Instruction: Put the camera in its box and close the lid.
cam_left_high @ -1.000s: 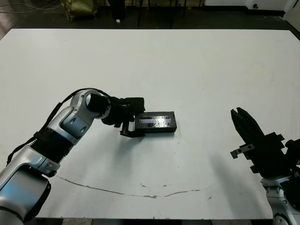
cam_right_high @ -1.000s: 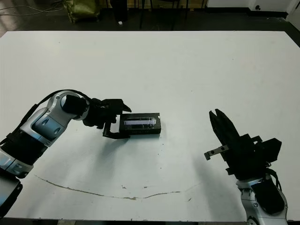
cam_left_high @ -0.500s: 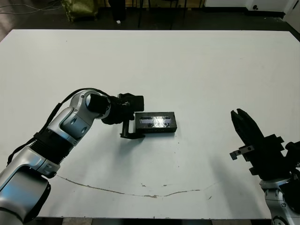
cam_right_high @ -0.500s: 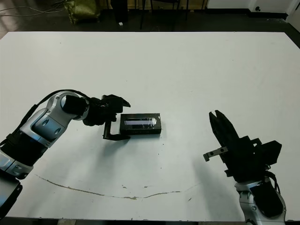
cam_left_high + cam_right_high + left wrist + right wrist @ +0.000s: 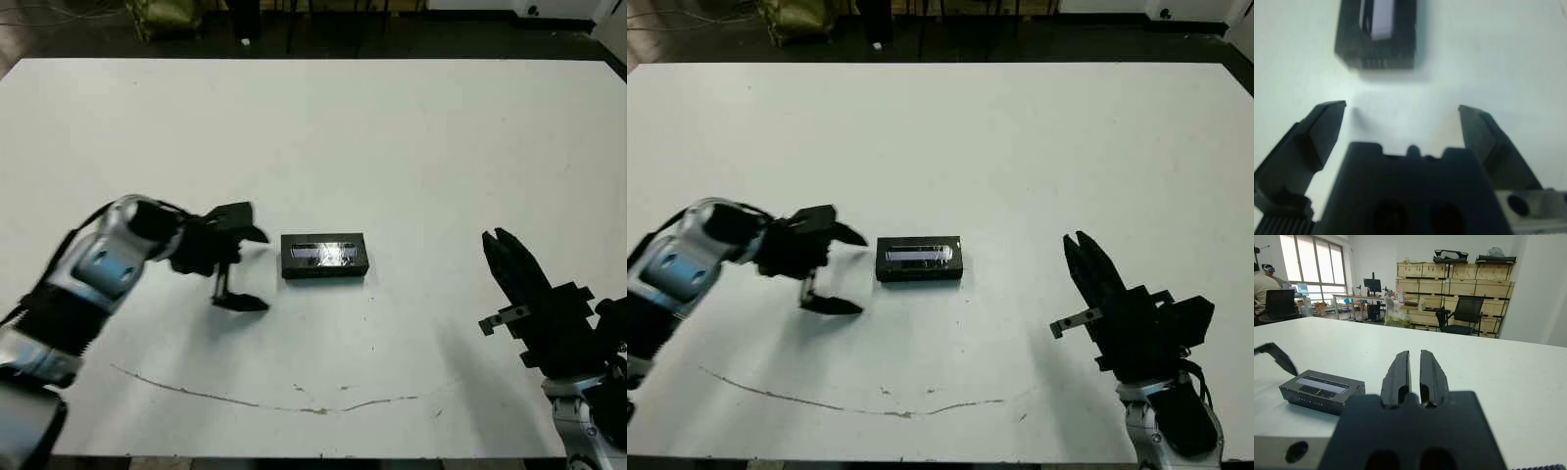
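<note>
A black box [image 5: 324, 267] sits mid-table with the lid [image 5: 324, 252] lying flat on it, glossy strip up. The camera is hidden from view. My left gripper [image 5: 247, 269] hangs open a short way left of the box, touching nothing. In the left wrist view the box [image 5: 1376, 49] lies beyond the spread fingers [image 5: 1322, 127]. My right gripper [image 5: 498, 243] is shut and empty near the table's right front, well apart from the box [image 5: 1322, 391].
A thin brown line [image 5: 294, 401] runs across the table near its front edge. A person [image 5: 1266, 284] sits at a desk beyond the table, with office chairs and wooden crates [image 5: 1459, 279] behind.
My left gripper has drawn back leftward from the box's left end and now stands clear of it. The box and my right arm have stayed put.
</note>
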Action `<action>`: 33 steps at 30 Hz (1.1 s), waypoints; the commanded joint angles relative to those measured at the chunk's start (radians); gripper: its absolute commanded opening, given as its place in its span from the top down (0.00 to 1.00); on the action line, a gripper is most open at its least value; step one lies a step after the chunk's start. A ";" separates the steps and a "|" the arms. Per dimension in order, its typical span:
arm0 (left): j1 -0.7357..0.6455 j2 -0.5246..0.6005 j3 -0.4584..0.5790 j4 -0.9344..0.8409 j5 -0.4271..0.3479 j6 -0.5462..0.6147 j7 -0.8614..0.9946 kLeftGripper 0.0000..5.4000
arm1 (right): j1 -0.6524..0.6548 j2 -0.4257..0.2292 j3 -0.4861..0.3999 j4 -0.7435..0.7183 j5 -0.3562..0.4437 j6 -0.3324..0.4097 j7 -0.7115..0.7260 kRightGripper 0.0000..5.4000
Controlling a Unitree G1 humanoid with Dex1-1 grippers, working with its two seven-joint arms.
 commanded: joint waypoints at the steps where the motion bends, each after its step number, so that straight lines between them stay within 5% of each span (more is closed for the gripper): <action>1: 0.040 0.096 -0.024 -0.018 0.061 -0.062 -0.040 0.00 | 0.001 -0.007 -0.006 0.016 0.007 0.013 0.004 1.00; 6: 0.075 0.188 -0.020 -0.025 0.110 -0.128 -0.053 0.00 | -0.010 -0.005 -0.009 0.034 0.015 0.001 0.012 1.00; 8: 0.131 0.176 0.081 -0.028 0.034 -0.075 0.017 0.00 | -0.010 -0.005 -0.010 0.031 0.017 0.008 0.010 1.00; 11: 0.268 0.057 0.341 -0.124 -0.085 0.007 0.318 0.00 | -0.012 -0.008 -0.010 0.033 0.014 0.013 0.009 1.00; 16: 0.377 -0.198 0.523 -0.363 -0.179 0.049 0.712 0.11 | -0.023 -0.012 -0.012 0.052 0.029 -0.001 0.034 1.00; 24: 0.468 -0.450 0.406 -0.677 -0.171 0.071 1.003 0.47 | -0.034 -0.007 -0.009 0.063 0.021 -0.001 0.037 1.00; 33: 0.489 -0.598 0.159 -0.692 -0.072 0.203 1.175 0.88 | -0.043 -0.001 -0.002 0.078 0.013 -0.018 0.041 1.00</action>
